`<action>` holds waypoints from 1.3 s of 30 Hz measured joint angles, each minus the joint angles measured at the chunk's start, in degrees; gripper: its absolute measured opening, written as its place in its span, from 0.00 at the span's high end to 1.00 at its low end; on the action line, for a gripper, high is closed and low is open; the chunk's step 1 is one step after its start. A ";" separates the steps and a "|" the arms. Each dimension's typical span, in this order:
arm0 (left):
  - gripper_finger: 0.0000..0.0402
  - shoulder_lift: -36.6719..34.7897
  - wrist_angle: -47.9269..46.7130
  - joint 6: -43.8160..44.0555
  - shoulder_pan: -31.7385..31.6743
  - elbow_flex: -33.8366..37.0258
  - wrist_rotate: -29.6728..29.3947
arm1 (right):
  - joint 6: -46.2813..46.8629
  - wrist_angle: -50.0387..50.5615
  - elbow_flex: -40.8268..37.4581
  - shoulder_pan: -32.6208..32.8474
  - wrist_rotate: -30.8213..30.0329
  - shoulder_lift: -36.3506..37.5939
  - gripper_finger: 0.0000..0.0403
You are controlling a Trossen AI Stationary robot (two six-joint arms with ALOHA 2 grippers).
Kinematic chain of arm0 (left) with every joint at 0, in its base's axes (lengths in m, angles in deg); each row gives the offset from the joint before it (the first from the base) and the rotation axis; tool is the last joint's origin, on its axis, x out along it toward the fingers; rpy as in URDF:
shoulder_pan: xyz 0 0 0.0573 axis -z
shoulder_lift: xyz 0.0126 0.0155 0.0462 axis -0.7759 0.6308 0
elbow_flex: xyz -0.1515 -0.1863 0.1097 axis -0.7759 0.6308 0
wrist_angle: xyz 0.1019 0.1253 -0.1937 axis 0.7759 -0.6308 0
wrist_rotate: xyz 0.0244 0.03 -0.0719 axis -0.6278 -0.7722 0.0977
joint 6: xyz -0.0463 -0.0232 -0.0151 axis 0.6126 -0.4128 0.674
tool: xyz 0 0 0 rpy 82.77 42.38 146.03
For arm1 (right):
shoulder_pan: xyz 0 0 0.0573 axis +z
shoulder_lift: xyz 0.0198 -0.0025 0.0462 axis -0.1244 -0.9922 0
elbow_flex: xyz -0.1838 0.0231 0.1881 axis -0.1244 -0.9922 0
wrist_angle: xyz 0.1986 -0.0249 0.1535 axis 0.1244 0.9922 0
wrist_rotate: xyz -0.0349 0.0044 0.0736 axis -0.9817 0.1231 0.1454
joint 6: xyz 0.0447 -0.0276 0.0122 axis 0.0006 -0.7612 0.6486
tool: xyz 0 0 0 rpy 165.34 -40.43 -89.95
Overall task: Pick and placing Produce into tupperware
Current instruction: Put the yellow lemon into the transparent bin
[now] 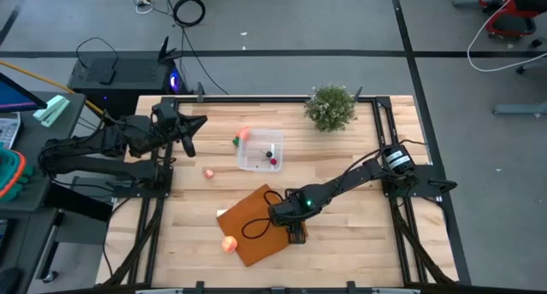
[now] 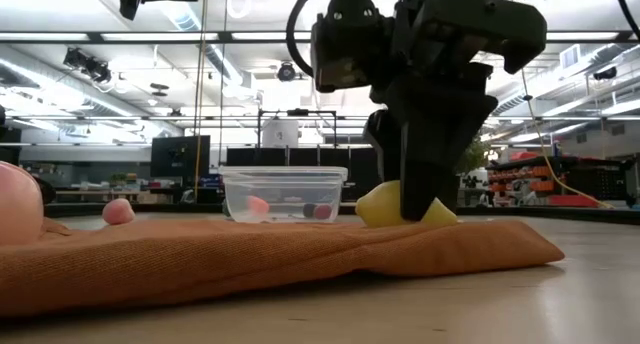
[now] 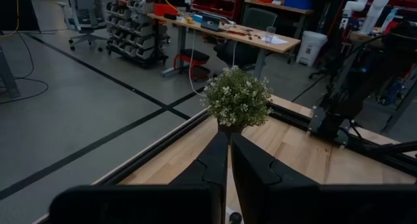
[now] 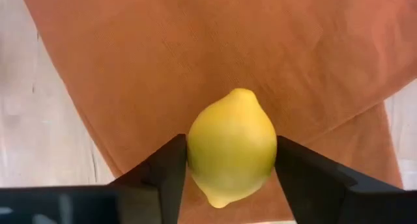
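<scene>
right claw [image 4: 231, 168] is down on the mat [image 1: 256, 213] with its fingers [image 4: 163, 175] pressed against both sides of the lemon [image 4: 231, 146], so it looks clamped on the fruit, though the lemon rests on the cloth and is not lifted. left claw [image 3: 229, 160] is clenched on nothing and waits over the far left part of the surface [image 1: 359, 243], pointing toward the plant [image 3: 238, 97].

by the look of it the task is partly done. the tub [image 1: 261, 150] sits on the bare wood beyond the mat and already holds a few small pieces, red and dark. outside it are a peach fruit [image 1: 229, 243] at the mat's near corner, a pink piece [image 1: 209, 173] on the wood left of the tub, and an orange and a green piece [image 1: 242, 137] just beside the tub's far left corner.

from above the arm hides the lemon entirely. the pieces in the tub are too small to name, and whether the orange piece touches the tub's wall cannot be told.
</scene>
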 joint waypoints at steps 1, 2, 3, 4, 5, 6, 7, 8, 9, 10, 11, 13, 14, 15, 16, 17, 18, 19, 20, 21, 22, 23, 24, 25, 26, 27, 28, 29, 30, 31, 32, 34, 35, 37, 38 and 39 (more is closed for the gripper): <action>0.94 0.00 0.00 -0.01 0.00 0.00 0.01 | -0.02 -0.06 0.00 0.00 0.00 0.12 0.57; 0.94 0.00 0.00 0.00 0.00 0.00 0.00 | -0.03 -0.15 0.00 0.00 0.00 0.18 0.59; 0.93 0.00 0.00 -0.01 0.00 0.00 0.02 | -0.04 -0.07 0.00 0.00 0.00 0.19 0.60; 0.93 0.00 0.00 -0.04 0.00 0.00 0.00 | -0.04 0.06 -0.01 0.00 0.00 0.28 0.61; 0.93 0.00 0.00 -0.02 0.00 0.00 0.00 | -0.07 0.13 -0.02 0.00 0.00 0.44 0.62; 0.92 0.00 0.01 -0.03 0.00 0.00 0.00 | -0.08 0.02 0.00 0.00 0.00 0.58 0.62; 0.92 0.00 0.02 -0.04 0.00 0.00 0.00 | -0.09 0.31 0.13 0.00 0.00 0.96 0.61; 0.92 0.00 0.00 -0.09 0.00 0.00 0.00 | -0.17 0.91 0.13 -0.07 -0.02 1.36 0.60; 0.91 0.00 0.00 -0.09 0.00 0.00 0.00 | -0.29 1.16 0.18 -0.29 -0.02 1.67 0.59; 0.91 0.00 0.00 -0.08 0.00 0.00 0.00 | -0.40 1.24 0.22 -0.42 0.00 2.23 0.59; 0.91 0.00 0.00 -0.08 0.00 0.00 0.00 | -0.46 2.13 0.22 -0.53 -0.06 2.67 0.58; 0.92 0.00 0.02 -0.07 0.00 0.00 0.00 | -0.59 4.21 0.58 -0.92 -0.06 4.15 0.57; 0.92 0.00 -0.02 -0.09 0.00 0.00 0.00 | -0.76 5.62 1.04 -1.19 -0.03 4.72 0.57; 0.92 0.00 0.00 -0.09 0.00 0.00 0.00 | -1.06 6.17 1.52 -1.42 -0.04 5.53 0.57; 0.93 0.00 0.00 -0.08 0.00 0.00 0.00 | -1.59 7.43 2.03 -1.69 -0.13 6.17 0.57; 0.93 0.00 0.00 -0.07 -0.02 0.00 -0.02 | -1.90 9.03 2.57 -2.04 -0.17 6.83 0.57; 0.94 0.00 0.00 -0.09 -0.08 0.00 -0.02 | -2.31 10.11 3.07 -2.35 -0.20 7.54 0.58; 0.94 0.00 0.00 -0.07 -0.15 0.00 -0.01 | -2.67 11.29 3.62 -2.69 -0.23 8.24 0.58; 0.94 0.00 0.00 -0.07 -0.15 -0.01 -0.02 | -3.01 12.48 4.30 -3.12 -0.24 8.94 0.58; 0.94 0.00 0.00 -0.08 -0.15 0.00 -0.03 | -3.36 13.85 4.95 -3.48 -0.30 9.65 0.58; 0.94 0.00 0.00 -0.07 -0.15 0.00 -0.03 | -3.60 15.56 5.67 -3.93 -0.42 10.07 0.57; 0.94 0.00 0.00 -0.07 -0.15 0.00 -0.04 | -3.91 17.21 6.54 -4.44 -0.42 10.33 0.57; 0.94 0.00 0.00 -0.08 -0.15 0.00 -0.04 | -4.43 18.86 7.44 -4.97 -0.42 10.36 0.57; 0.94 0.00 0.00 -0.07 -0.15 0.00 -0.04 | -5.10 20.45 8.29 -5.54 -0.42 10.36 0.57; 0.93 0.00 0.00 -0.09 -0.15 0.00 -0.04 | -6.15 21.76 9.20 -6.16 -0.42 10.36 0.57; 0.93 0.00 0.00 -0.07 -0.15 0.00 -0.04 | -7.31 22.60 10.23 -6.83 -0.40 10.27 0.57; 0.92 0.00 0.00 -0.09 -0.15 0.00 -0.04 | -8.35 22.83 11.23 -7.55 -0.41 10.06 0.57; 0.92 0.00 0.00 -0.09 -0.15 0.00 -0.06 | -9.28 22.84 12.01 -8.37 -0.44 9.90 0.57; 0.92 0.00 0.00 -0.07 -0.17 0.00 -0.07 | -10.04 23.09 12.59 -9.20 -0.42 9.76 0.57; 0.91 0.00 0.00 -0.07 -0.17 0.00 -0.07 | -10.64 23.42 13.20 -10.08 -0.44 9.51 0.57; 0.91 0.00 0.00 -0.07 -0.17 0.00 -0.07 | -11.09 23.48 14.06 -11.05 -0.44 9.15 0.57; 0.91 0.00 0.00 -0.07 -0.17 0.00 -0.07 | -11.95 24.30 15.52 -13.18 -0.70 8.64 0.57; 0.91 0.00 0.00 -0.09 -0.17 0.00 -0.11 | -12.27 24.97 16.08 -14.26 -0.79 8.44 0.57; 0.91 0.00 0.02 -0.09 -0.17 0.00 -0.86 | -12.50 24.90 16.61 -16.50 -0.82 8.31 0.57; 0.91 0.00 0.03 -0.14 -0.16 0.00 -1.26 | -12.71 24.81 16.63 -17.63 -0.81 8.31 0.57; 0.91 0.00 0.04 -0.36 -0.17 0.00 -1.56 | -13.12 24.86 16.63 -18.69 -0.81 8.31 0.57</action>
